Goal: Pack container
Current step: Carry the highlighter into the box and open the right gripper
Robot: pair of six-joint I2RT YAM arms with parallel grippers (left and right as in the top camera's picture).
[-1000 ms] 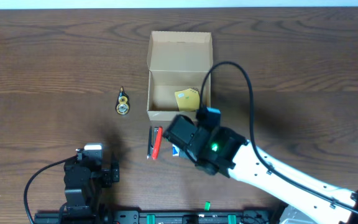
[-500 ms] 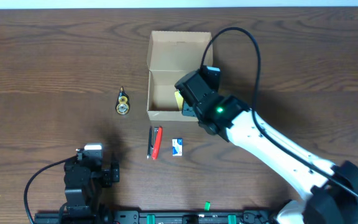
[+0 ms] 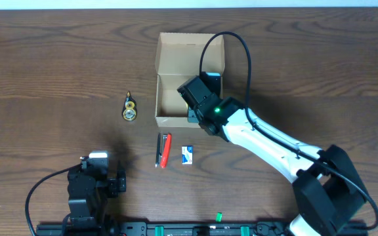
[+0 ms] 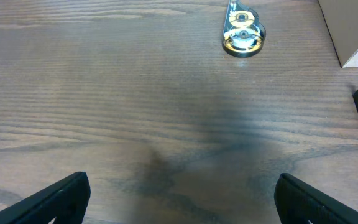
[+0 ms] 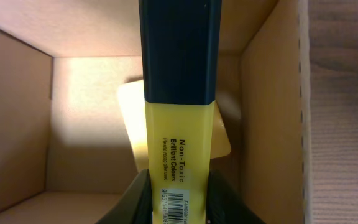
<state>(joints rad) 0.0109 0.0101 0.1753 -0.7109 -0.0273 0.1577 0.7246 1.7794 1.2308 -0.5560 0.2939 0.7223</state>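
The tan cardboard box stands open at the table's middle back, its flap lid lying away from me. My right gripper hovers over the box's right half, shut on a yellow highlighter with a dark cap. The right wrist view looks down into the box, where a pale-yellow pad lies on the floor under the highlighter. My left gripper is open and empty, low over bare table at the front left.
A gold tape dispenser lies left of the box and also shows in the left wrist view. A red and black pen pair and a small blue-white packet lie in front of the box.
My right gripper moved from in front of the box down and over its inside, carrying the highlighter. The small blue-white packet is uncovered. The left arm has not moved.
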